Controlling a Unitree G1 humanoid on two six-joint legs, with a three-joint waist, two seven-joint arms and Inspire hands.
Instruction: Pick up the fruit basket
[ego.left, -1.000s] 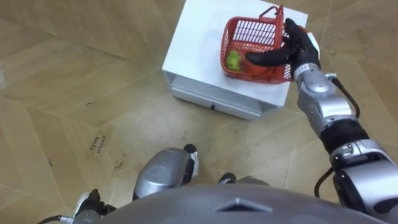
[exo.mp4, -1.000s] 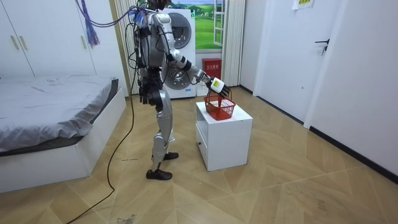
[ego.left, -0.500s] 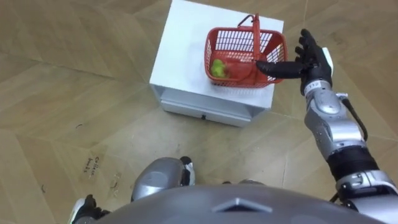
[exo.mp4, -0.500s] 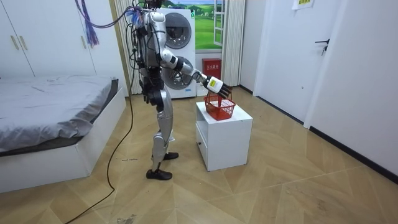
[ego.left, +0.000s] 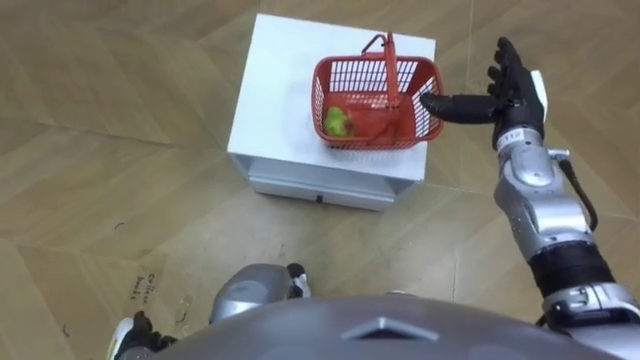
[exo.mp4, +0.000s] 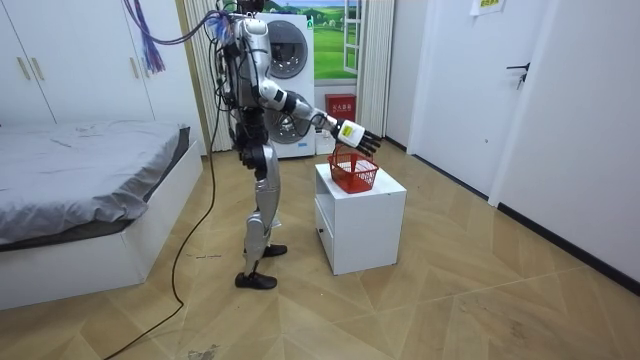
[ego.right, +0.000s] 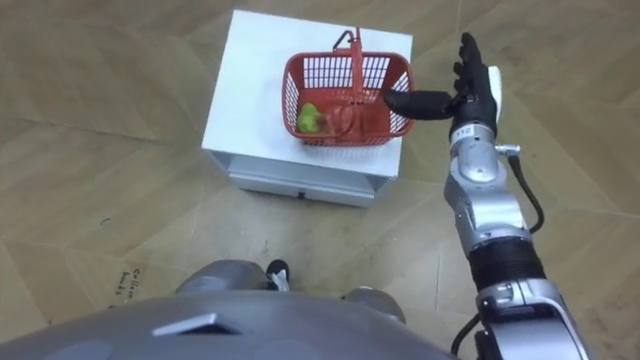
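Observation:
The red mesh fruit basket (ego.left: 345, 82) stands on the white cabinet (ego.left: 280, 95), its handle (ego.left: 388, 60) upright. A green fruit (ego.left: 336, 122) lies in its left part. My right hand (ego.left: 510, 90) is open, fingers straight, just right of the basket. Its thumb (ego.left: 450, 103) points left, with the tip over the basket's right rim. In the room view that hand (exo.mp4: 357, 140) hovers a little above the basket (exo.mp4: 352, 174). My left hand (ego.left: 128, 335) hangs low by my body at the lower left edge.
The cabinet has a drawer front (ego.left: 320, 187) facing me and stands on a wooden floor (ego.left: 120, 180). I stand close in front of it. In the room view a bed (exo.mp4: 80, 190) lies behind me and a washing machine (exo.mp4: 300, 60) stands further back.
My right hand has drawn out of the basket's right side, up and to the right. The basket stays on the cabinet. The head camera has shifted.

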